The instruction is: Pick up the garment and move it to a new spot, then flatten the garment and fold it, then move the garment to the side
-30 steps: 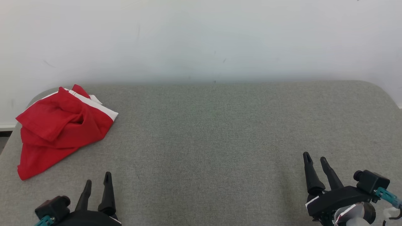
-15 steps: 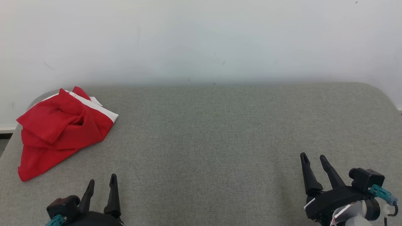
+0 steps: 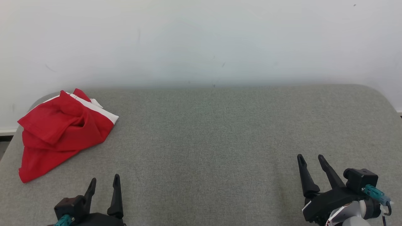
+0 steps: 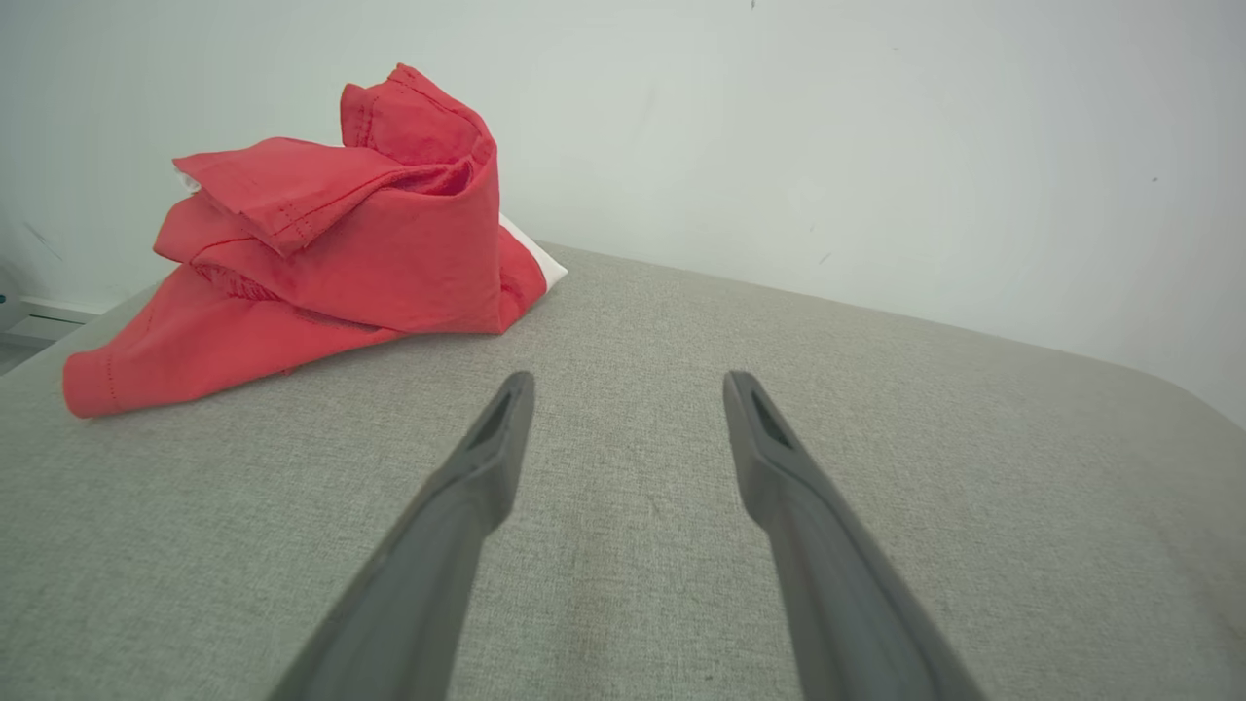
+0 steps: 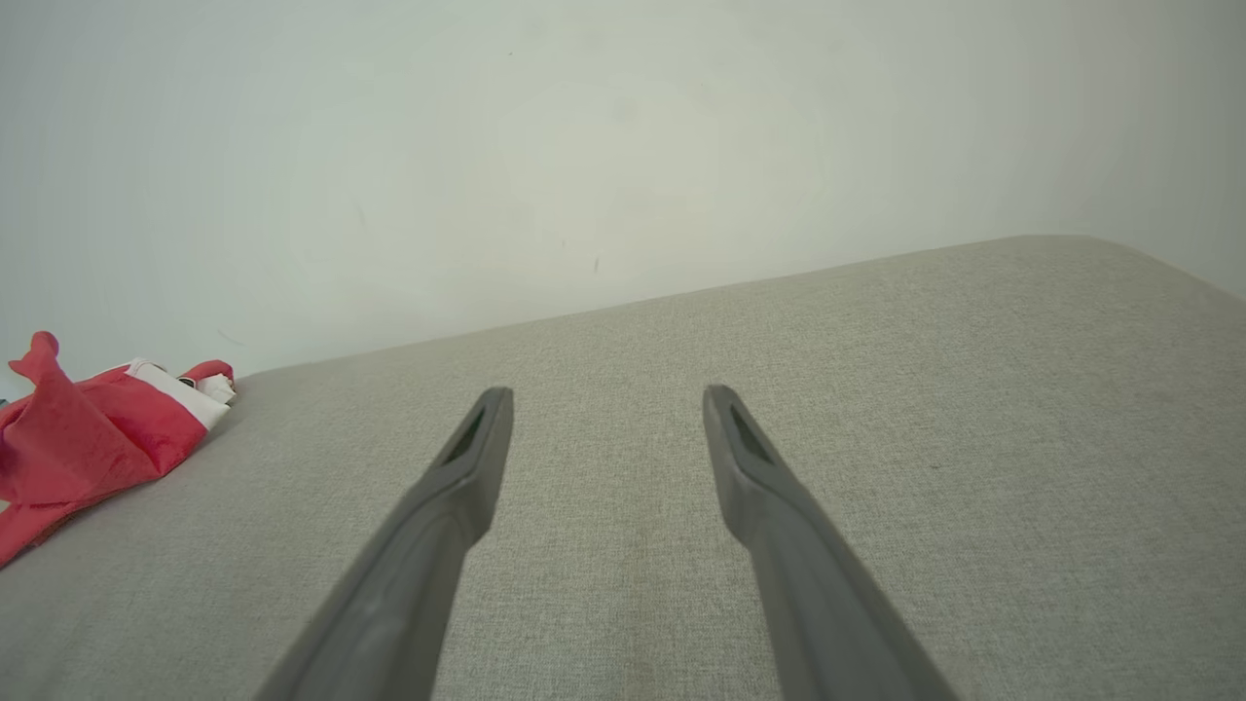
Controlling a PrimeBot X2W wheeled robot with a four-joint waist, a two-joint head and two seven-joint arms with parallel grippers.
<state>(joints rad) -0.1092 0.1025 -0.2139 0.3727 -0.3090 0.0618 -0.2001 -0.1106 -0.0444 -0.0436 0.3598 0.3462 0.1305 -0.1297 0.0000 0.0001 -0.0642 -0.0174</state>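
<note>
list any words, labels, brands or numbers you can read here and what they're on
No text can be read in these views.
red garment: plain cloth with a white band, no print or tag showing.
wall: only small dark specks, no writing.
white patch below the right gripper: too small to tell if it bears text.

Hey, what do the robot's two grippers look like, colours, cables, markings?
The left gripper and right gripper are black, each with two long tapered fingers and a boxy black module bearing a teal connector. White patches with red lines show at the right gripper's base.
</note>
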